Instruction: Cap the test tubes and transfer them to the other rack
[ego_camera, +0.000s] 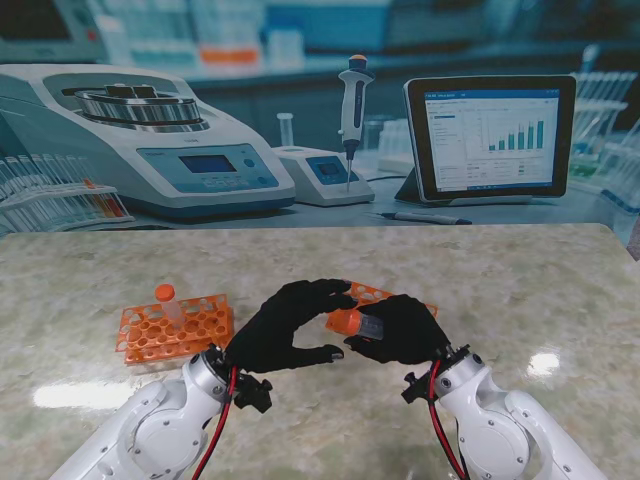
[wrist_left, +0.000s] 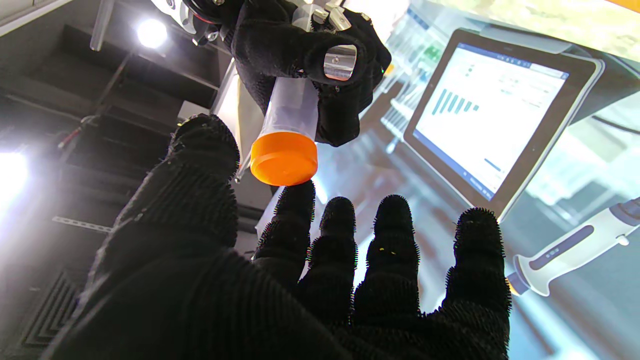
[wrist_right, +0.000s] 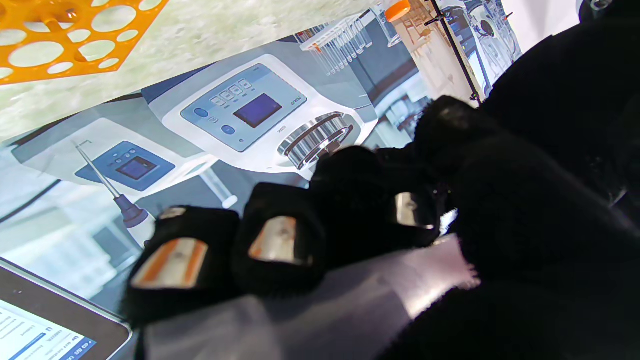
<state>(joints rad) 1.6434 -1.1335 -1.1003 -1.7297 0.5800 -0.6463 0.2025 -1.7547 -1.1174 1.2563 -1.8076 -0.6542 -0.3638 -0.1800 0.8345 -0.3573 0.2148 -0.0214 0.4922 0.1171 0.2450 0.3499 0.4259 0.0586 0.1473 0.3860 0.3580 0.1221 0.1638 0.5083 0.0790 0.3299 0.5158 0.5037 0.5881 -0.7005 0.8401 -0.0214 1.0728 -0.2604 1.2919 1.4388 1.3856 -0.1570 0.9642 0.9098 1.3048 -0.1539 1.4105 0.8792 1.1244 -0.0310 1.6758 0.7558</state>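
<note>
Over the marble counter (ego_camera: 520, 290) my right robot hand (ego_camera: 405, 328) was clamped on the test tube (wrist_left: 292, 112), orange cap (wrist_left: 284, 158) apparently seated, left robot hand (ego_camera: 285, 325) spread empty just beside it; next, I judged, the left rack (ego_camera: 175, 330).

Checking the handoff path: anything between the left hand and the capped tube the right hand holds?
Nothing visible. The right hand holds the tube with its orange cap pointing at the open left hand; left fingertips sit right by the cap, clear gap between.
</note>
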